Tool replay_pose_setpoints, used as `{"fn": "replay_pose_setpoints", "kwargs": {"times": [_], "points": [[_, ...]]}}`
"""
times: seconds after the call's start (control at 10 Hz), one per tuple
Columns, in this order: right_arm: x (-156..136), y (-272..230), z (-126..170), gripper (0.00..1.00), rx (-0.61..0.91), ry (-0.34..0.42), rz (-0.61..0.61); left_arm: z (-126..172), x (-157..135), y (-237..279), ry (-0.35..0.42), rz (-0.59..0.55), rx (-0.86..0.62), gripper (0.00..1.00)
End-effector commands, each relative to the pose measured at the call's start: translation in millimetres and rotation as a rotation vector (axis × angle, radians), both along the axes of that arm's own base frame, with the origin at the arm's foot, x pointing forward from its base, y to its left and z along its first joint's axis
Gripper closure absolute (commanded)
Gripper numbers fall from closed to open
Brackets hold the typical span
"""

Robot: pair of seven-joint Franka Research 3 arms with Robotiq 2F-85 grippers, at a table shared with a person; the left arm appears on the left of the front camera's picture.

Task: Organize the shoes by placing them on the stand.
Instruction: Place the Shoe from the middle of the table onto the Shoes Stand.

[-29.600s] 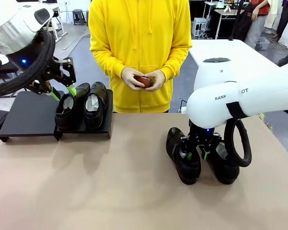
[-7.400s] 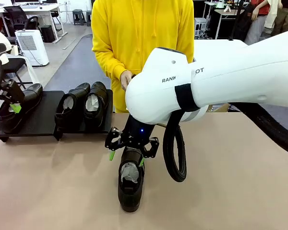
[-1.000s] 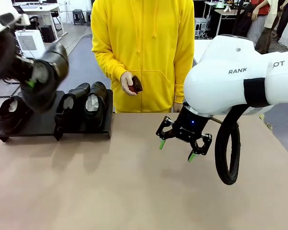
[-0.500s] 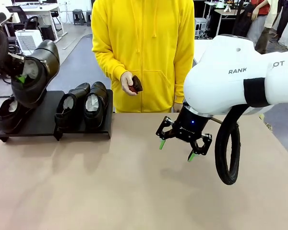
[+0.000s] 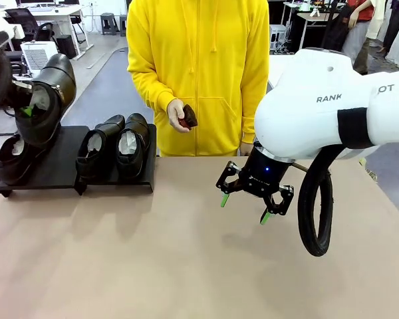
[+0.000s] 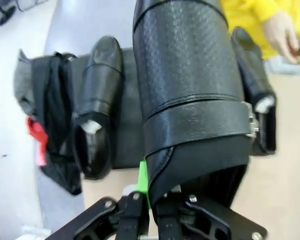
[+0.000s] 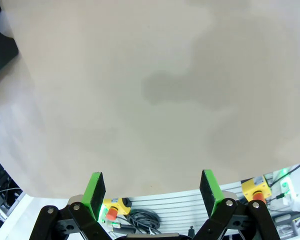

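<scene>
1. Fingers of the left gripper (image 6: 152, 197) are clenched on the heel end of the last shoe (image 5: 43, 100); in the wrist view a green pad (image 6: 143, 182) presses its collar.
2. From that grip the held shoe's long axis runs away from the fingers, toe tilted up and toward the far side, hanging above the stand (image 5: 50, 163).
3. Below it lies the open slot on the stand's left panel, between the leftmost shoe (image 5: 12, 158) and the pair (image 5: 116, 149) on the right panel; those shoes point the same way.
4. Lowering should keep the axis parallel to its neighbours.
5. Right gripper (image 5: 245, 208) hangs released over the bare worktop (image 5: 186, 266), well apart from the stand, so the left arm is nearer.
</scene>
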State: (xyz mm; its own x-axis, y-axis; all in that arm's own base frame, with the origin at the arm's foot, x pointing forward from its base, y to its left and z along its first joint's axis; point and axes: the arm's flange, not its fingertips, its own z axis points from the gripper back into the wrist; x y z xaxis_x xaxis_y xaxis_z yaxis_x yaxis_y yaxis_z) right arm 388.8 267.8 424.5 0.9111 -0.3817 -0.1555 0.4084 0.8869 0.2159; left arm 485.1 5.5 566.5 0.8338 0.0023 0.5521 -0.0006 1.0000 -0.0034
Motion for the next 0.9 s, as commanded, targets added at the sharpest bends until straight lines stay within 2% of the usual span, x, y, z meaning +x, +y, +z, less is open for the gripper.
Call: {"fn": "replay_pose_setpoints", "kwargs": {"times": [0.0, 0.3, 0.8], "points": [[3.5, -0.9, 0.5, 0.00, -0.006, -0.012, 0.017, -34.0, 26.7, 8.6, -0.038, 0.002, 0.022, 1.00], [3.5, -0.9, 0.5, 0.00, -0.006, -0.012, 0.017, -74.0, 52.4, 14.7, 0.047, -0.001, 0.007, 1.00], [3.5, -0.9, 0.5, 0.00, -0.006, -0.012, 0.017, -102.9, 58.4, 15.8, 0.106, 0.018, -0.003, 1.00]]}}
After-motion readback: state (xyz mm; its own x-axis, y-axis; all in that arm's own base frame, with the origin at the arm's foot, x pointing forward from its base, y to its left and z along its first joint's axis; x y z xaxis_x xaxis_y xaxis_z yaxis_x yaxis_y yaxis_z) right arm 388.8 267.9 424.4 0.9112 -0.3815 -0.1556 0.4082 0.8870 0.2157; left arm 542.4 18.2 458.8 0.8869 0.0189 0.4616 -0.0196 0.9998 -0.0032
